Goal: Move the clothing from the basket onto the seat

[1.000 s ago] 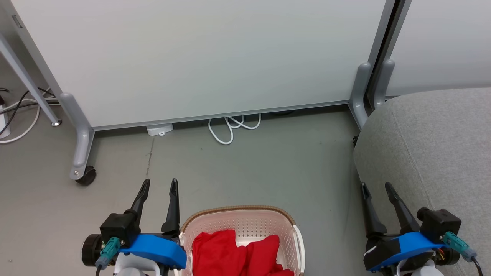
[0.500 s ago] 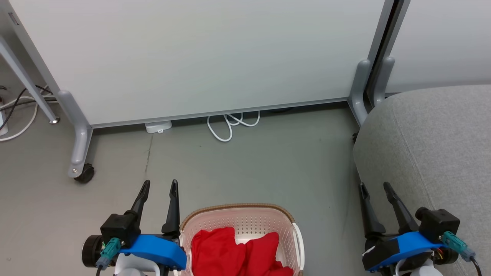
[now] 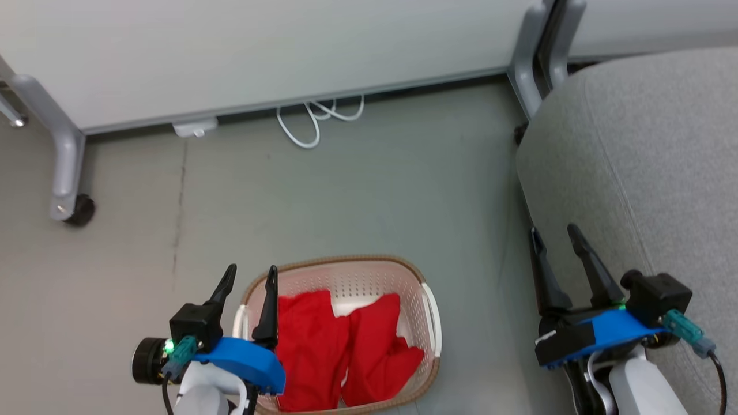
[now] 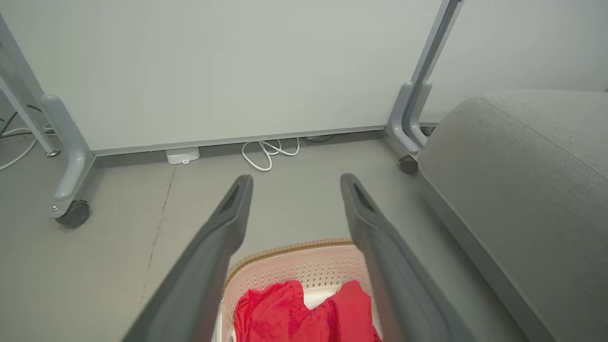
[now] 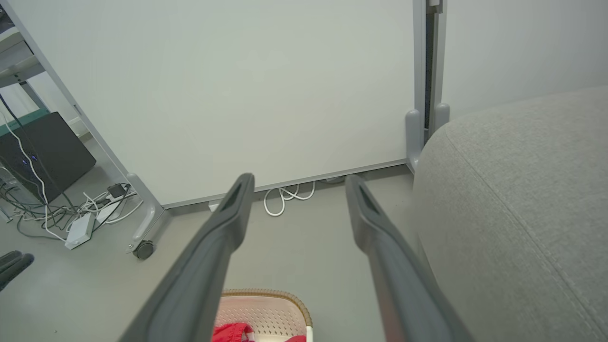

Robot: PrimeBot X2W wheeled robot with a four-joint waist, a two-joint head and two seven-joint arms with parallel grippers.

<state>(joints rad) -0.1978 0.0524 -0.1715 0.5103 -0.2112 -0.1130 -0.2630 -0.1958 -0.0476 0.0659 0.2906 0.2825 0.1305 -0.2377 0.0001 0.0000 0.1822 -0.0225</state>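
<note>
Bright red clothing lies crumpled inside the cream basket with its brown rim, on the floor at the bottom middle of the head view. My left gripper hangs open over the basket's left rim, nothing between its fingers. In the left wrist view the clothing and basket sit below my open left gripper. The grey seat fills the right side. My right gripper is open and empty beside the seat's left edge. The right wrist view shows the seat and basket past my right gripper.
A white panel on grey wheeled legs stands behind the basket, with a white cable loop at its foot. Bare grey floor lies between panel, basket and seat. Cables and a dark box sit at the far left.
The head view has tilted down, so the whole scene has shifted up and more of the basket shows. My left gripper now overlaps the basket's left rim. Both grippers stay open.
</note>
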